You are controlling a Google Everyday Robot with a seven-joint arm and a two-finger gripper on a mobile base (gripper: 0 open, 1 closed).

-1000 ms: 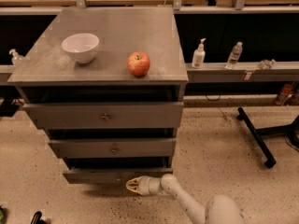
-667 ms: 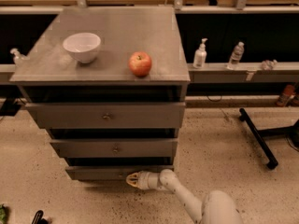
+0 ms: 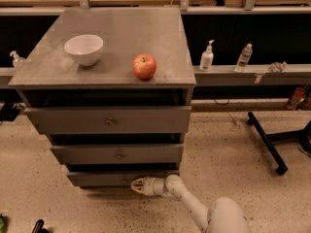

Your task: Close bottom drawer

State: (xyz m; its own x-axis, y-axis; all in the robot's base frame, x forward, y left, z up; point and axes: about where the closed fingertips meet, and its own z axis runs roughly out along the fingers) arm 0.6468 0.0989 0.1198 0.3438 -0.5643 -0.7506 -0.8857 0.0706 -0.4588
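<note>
The bottom drawer point(image 3: 104, 178) is the slimmest grey front at the foot of the three-drawer cabinet point(image 3: 109, 125). It stands only slightly proud of the drawers above, nearly pushed in. My gripper point(image 3: 136, 185) is low by the floor on a white arm that comes in from the bottom right. Its tip touches the drawer front a little right of the centre. The drawer's knob is visible just left of the gripper.
A white bowl point(image 3: 84, 49) and a red apple point(image 3: 145, 66) stand on the cabinet top. A ledge on the right holds a pump bottle point(image 3: 207, 56) and a water bottle point(image 3: 244, 57). A black stand leg point(image 3: 266, 141) lies on the speckled floor at the right.
The bottom drawer has slid in toward the cabinet, pushed by the gripper, which moved forward with it. The camera has not moved.
</note>
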